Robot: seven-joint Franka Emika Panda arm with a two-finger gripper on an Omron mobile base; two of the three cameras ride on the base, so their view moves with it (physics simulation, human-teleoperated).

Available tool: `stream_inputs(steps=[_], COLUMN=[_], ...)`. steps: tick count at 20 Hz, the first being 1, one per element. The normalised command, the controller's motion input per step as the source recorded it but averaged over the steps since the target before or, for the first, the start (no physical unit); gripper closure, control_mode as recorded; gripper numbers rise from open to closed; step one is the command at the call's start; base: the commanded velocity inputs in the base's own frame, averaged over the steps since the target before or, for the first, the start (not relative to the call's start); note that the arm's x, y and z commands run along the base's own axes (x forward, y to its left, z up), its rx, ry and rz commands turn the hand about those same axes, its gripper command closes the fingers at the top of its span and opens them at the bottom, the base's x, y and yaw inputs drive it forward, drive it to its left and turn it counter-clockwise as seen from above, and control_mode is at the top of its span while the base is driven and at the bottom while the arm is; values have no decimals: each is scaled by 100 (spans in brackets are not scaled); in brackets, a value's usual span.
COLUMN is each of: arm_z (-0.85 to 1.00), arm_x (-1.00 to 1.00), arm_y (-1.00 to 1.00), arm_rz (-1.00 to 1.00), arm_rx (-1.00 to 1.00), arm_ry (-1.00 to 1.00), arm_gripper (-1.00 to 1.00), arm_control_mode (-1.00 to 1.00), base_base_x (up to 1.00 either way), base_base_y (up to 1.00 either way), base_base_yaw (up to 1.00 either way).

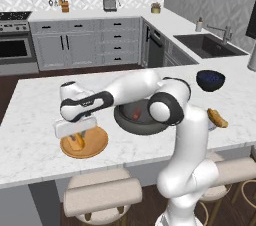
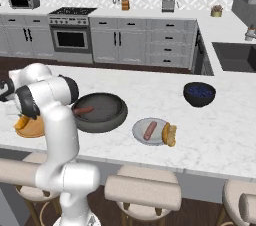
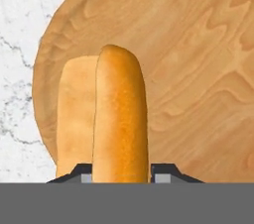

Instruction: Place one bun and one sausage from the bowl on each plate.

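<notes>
Bun (image 3: 119, 119) — golden, split, orange-brown crust — between fingers (image 3: 166, 172) over wooden plate (image 3: 198, 69)

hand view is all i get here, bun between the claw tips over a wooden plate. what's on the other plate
Observer: The grey plate already holds a sausage and a bun.
Operator: anything left in the bowl
Observer: One sausage lies in the dark bowl.
Operator: what's past the grey plate
Observer: A dark-blue bowl stands on the counter.
</notes>
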Motion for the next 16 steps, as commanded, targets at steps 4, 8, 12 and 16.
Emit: stream_inputs(steps=[4, 8, 12, 16], arm_z=[0, 2, 48, 71], arm_x=[0, 0, -14, -28], arm_y=[-2, -4, -71, -100], arm_rz=[0, 0, 0, -17], arm_rx=[0, 0, 0, 0], arm_ry=[-1, -4, -5, -8], arm_gripper=[-100, -100, -100, -100], arm_control_mode=[-100, -100, -100, -100], base_base_x=[0, 0, 0, 0], base_base_y=[0, 0, 0, 0], base_base_yaw=[0, 0, 0, 0])
